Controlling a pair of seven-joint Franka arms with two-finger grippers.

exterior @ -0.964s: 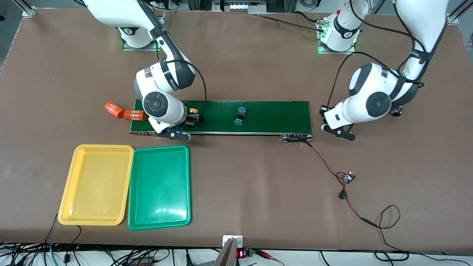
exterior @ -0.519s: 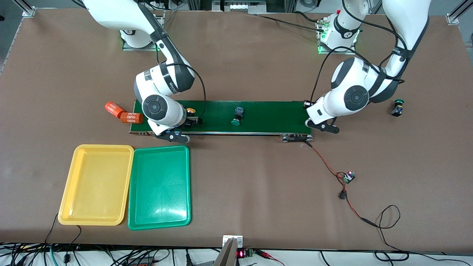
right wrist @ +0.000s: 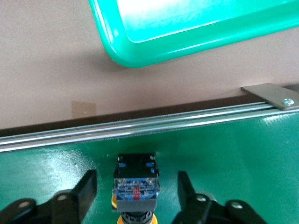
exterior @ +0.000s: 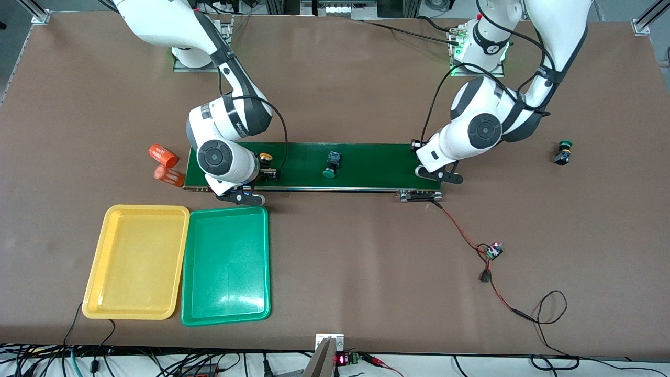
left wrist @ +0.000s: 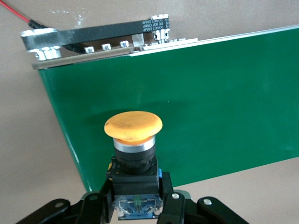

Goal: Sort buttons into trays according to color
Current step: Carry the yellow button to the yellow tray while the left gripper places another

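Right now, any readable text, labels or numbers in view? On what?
"DO NOT CRIMP", printed twice: on the black strip at the end of the green conveyor belt.
White print on the orange cylinder beside the belt: too small to read.
Print on the second orange cylinder: blurred, unreadable.
Red digits on the small display at the table edge: too small to read.

left claw (left wrist: 136,205): clamped, low | right claw (right wrist: 136,189): fingers apart, low
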